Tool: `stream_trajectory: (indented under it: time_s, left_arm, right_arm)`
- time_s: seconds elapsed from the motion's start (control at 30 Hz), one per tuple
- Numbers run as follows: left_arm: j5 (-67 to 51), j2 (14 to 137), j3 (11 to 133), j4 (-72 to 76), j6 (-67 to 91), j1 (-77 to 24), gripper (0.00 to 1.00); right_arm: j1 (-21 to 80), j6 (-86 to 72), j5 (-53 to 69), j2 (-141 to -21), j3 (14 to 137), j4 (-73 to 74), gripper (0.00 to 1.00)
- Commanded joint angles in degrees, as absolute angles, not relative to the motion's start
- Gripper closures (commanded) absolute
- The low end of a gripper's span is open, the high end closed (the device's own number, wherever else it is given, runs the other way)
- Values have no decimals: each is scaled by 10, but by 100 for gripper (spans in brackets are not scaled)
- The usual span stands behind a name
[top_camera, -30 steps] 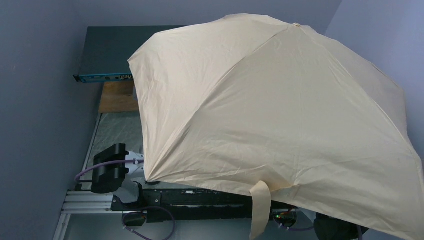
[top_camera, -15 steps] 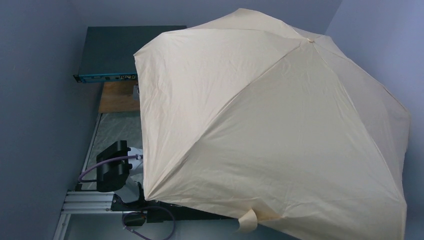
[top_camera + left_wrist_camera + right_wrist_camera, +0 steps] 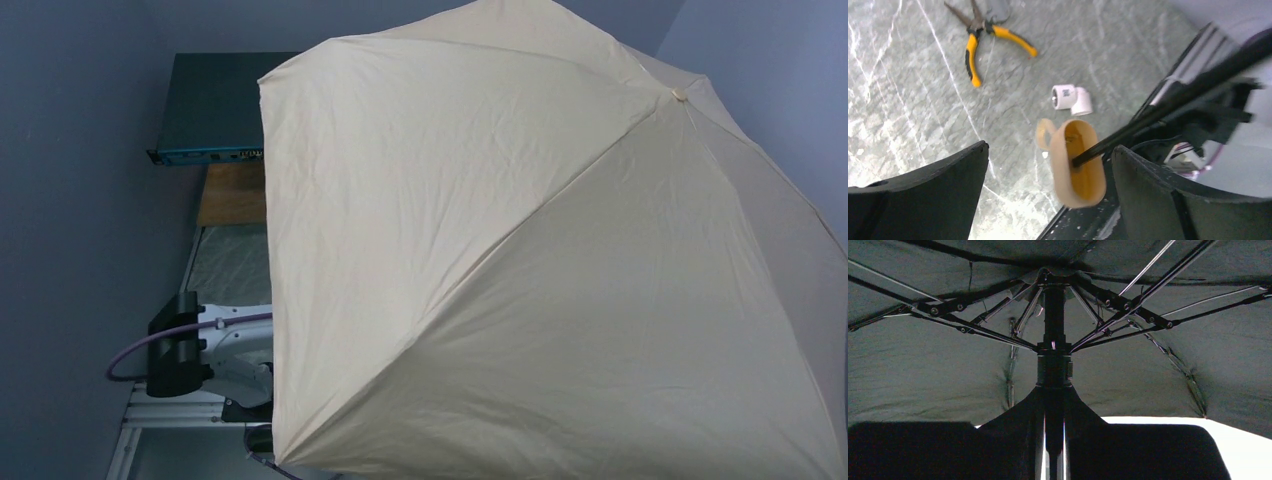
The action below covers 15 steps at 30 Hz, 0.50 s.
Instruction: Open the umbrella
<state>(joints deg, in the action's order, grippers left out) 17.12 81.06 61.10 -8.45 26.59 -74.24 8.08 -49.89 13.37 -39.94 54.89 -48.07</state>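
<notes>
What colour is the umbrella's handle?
Tan; the umbrella handle shows best in the left wrist view.

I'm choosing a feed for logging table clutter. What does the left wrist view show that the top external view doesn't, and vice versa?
Only left wrist: yellow-handled pliers, a white pipe elbow, and the tan handle on its black shaft, hanging between the fingers of the open left gripper. Only top external: the cream canopy fully spread, and a dark box beyond it. Both: parts of one umbrella.

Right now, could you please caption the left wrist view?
Open left tool flanks the umbrella handle; pliers and white fitting lie beyond.
</notes>
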Motion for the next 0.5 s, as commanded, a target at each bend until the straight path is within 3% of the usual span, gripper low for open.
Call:
stream_trajectory:
  time_s: [0.0,0.23,0.47]
  left_arm:
    - [169,730,591,-42,265,-748,3]
    - [101,657,532,86,210,-755,1]
    - [94,681,587,110,178,-755,10]
  right_arm:
    - [83,-464,90,-408,598,-422,100]
    - [83,-469,71,-412,602,-363,100]
    - [83,-514,72,-436,648,-273,100]
